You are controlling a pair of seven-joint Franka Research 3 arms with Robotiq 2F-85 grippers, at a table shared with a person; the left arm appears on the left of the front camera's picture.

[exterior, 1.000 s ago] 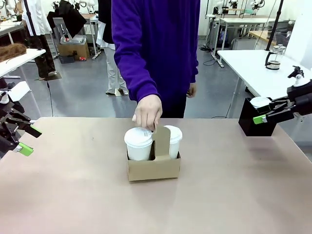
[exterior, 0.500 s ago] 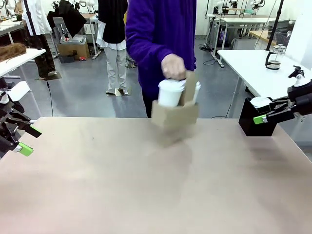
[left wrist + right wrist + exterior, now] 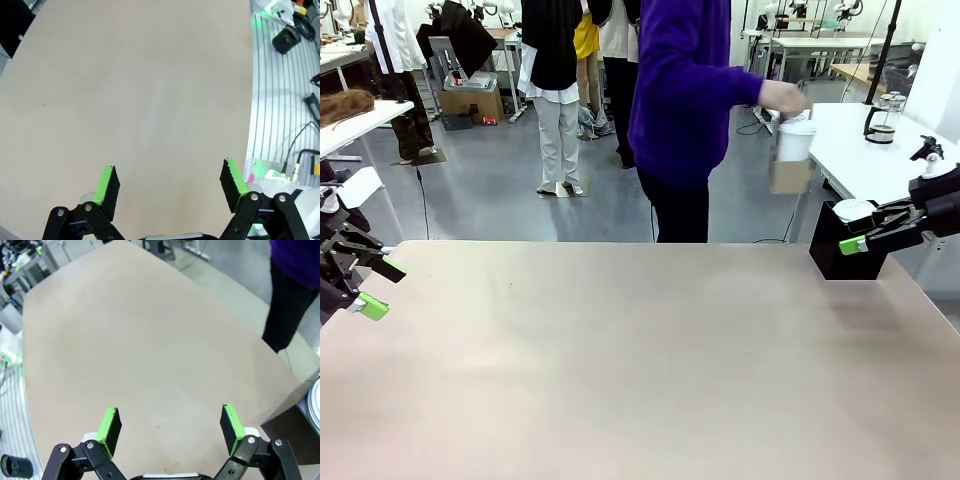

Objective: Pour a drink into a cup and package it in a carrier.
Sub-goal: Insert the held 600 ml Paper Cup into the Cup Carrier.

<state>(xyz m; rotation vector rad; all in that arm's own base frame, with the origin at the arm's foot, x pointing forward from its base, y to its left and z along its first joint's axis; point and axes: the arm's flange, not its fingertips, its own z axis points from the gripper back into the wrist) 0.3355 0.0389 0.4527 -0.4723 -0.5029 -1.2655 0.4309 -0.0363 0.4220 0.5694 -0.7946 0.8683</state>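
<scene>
Carrier [image 3: 790,176] with white cup [image 3: 795,141] lifted off the surface [image 3: 620,360], carried in the person's hand [image 3: 782,97] toward the white side table [image 3: 860,150]. Left hand [image 3: 170,187] and right hand [image 3: 170,427] wide open, empty, above the surface's edges.

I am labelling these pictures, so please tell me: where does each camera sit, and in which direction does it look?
Front view: sits between the arms, looks across the bare beige table at the person in purple carrying the brown cardboard carrier with white paper cups away; both open grippers show, left gripper, right gripper.
Left wrist view: sits on the left wrist, looks down at the table past its own green-padded fingers.
Right wrist view: likewise, with own fingers; the person's dark trouser leg at the far edge.
Shared: the same table.
</scene>
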